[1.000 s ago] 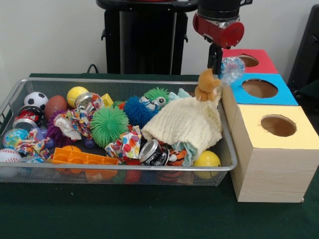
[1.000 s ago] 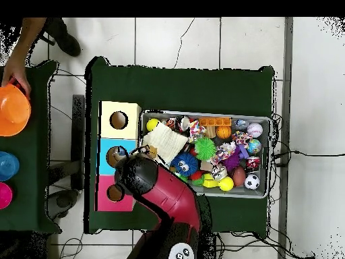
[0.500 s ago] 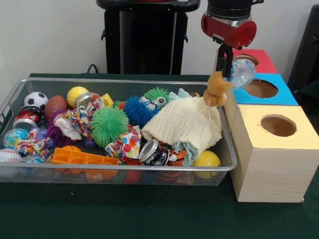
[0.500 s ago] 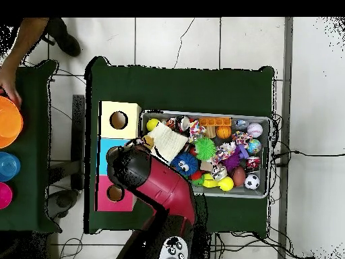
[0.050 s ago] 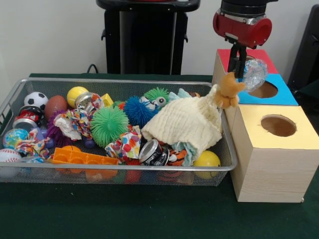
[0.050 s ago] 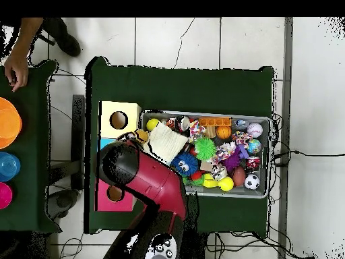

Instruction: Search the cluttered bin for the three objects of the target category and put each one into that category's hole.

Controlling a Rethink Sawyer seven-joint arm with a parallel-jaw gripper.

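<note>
The fingers [image 5: 241,63] are closed narrowly, and a crinkled clear ball [image 5: 254,73] sits against them with a small orange plush toy [image 5: 229,91] hanging just below; whether they pinch the ball, the toy or both is hard to make out, since the fingertips are hidden behind these two things. The pair hangs over the blue box [image 5: 279,97], beside its round hole [image 5: 263,89], and the toy touches the corner of a cream cloth [image 5: 185,123] draped over the clutter in the wire bin [image 5: 30,172]. Seen from overhead, the red arm [image 6: 145,181] covers the blue box almost entirely and part of the red box [image 6: 102,195]. The yellow box [image 6: 108,111] lies uncovered on the green worktop [image 6: 189,84]. A person's hand [image 6: 15,67] shows at the left edge.
</note>
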